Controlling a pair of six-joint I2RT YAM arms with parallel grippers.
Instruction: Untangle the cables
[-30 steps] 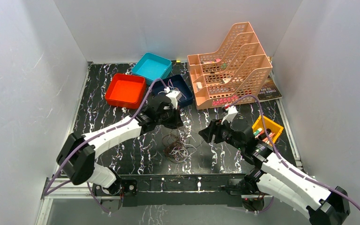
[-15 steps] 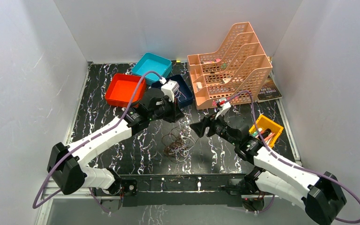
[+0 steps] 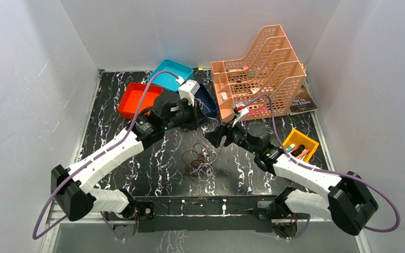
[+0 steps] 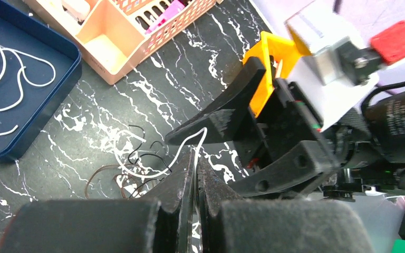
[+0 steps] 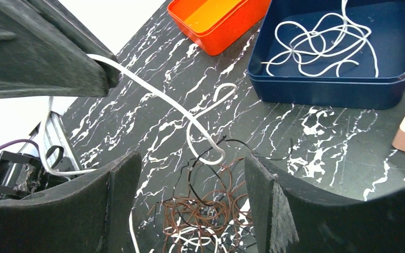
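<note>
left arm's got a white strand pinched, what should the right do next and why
Probably close the open right gripper on the white strand above the tangle: the left gripper pinches its upper end, and it crosses ahead of the right jaws, its loop hanging free above the tangle.

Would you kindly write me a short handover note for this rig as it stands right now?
Left gripper: shut on a white cable raised from the tangle, lower end in it.
Right gripper: open beside that cable, holding nothing.
Done: white cables lie in the navy tray.
Left: free this cable, then the brown, black and white strands of the tangle.
</note>
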